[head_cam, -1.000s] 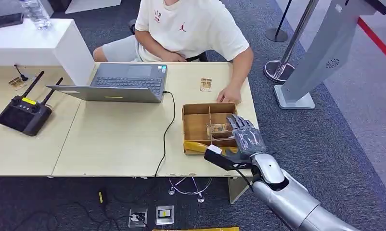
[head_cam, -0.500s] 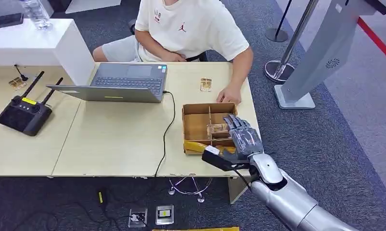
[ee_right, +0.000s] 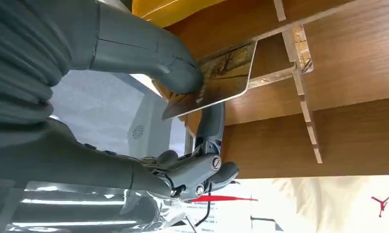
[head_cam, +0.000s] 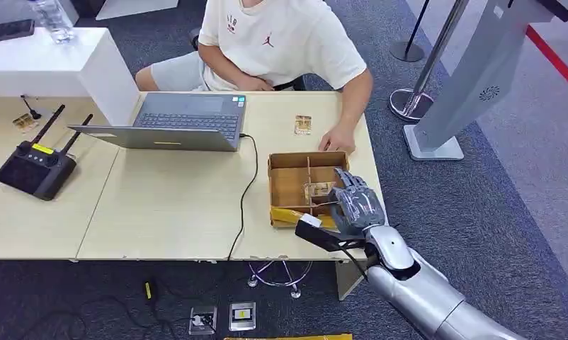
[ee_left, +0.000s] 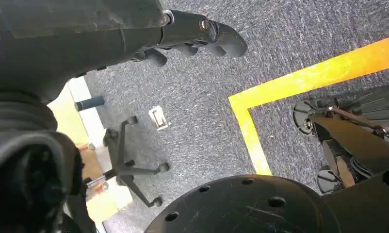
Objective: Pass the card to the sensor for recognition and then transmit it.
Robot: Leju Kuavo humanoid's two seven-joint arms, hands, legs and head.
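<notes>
The right hand [ee_right: 149, 97] pinches the card [ee_right: 217, 80] between thumb and finger, over the wooden box [head_cam: 290, 185]. I think it should lift the card straight up, so it clears the dividers.

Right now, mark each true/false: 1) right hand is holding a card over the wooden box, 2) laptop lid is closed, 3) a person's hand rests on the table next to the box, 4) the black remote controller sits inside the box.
1) True. The right hand pinches the card between thumb and finger over the wooden box.
2) False. The laptop lies open, keyboard showing.
3) True. The person's hand rests on the table just behind the box.
4) False. The remote controller sits on the table, far from the box.
</notes>
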